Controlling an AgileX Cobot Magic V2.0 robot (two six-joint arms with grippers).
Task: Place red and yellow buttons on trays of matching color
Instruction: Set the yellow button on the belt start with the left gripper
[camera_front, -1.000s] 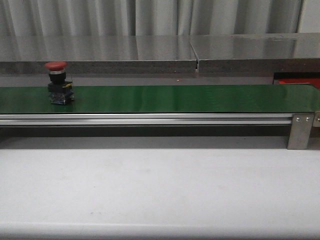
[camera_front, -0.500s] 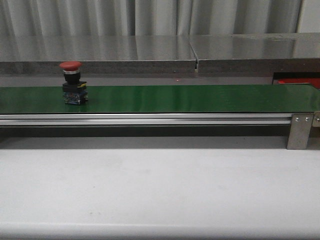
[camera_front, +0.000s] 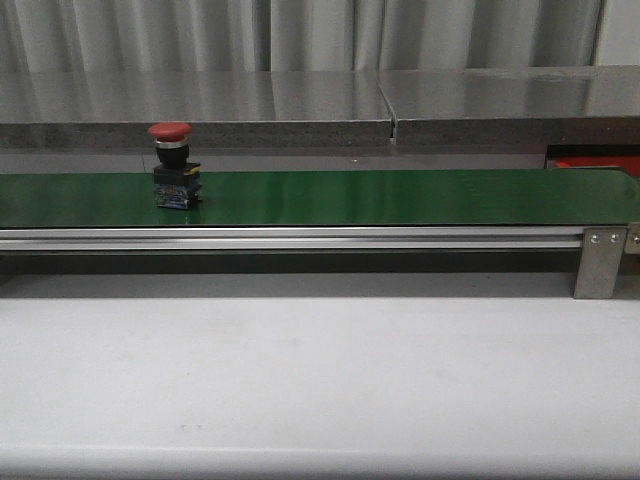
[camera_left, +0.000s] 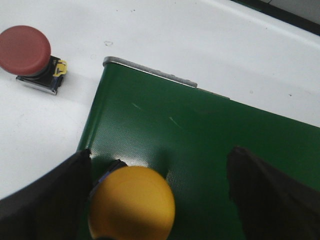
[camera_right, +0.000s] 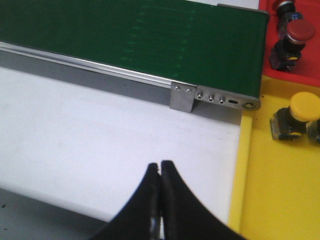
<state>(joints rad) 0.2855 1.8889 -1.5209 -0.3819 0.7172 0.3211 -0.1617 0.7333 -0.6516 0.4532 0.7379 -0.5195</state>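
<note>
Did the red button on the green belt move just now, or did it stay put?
It moved. The red button rode along the green belt toward the right, still standing upright. Nothing took hold of it, and no gripper shows in the front view. The belt's metal rail and the white table look the same as before.

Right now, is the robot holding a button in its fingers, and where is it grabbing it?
No, nothing is held. The left gripper is open with a yellow button between its fingers, ungripped. The right gripper is shut on nothing.
</note>
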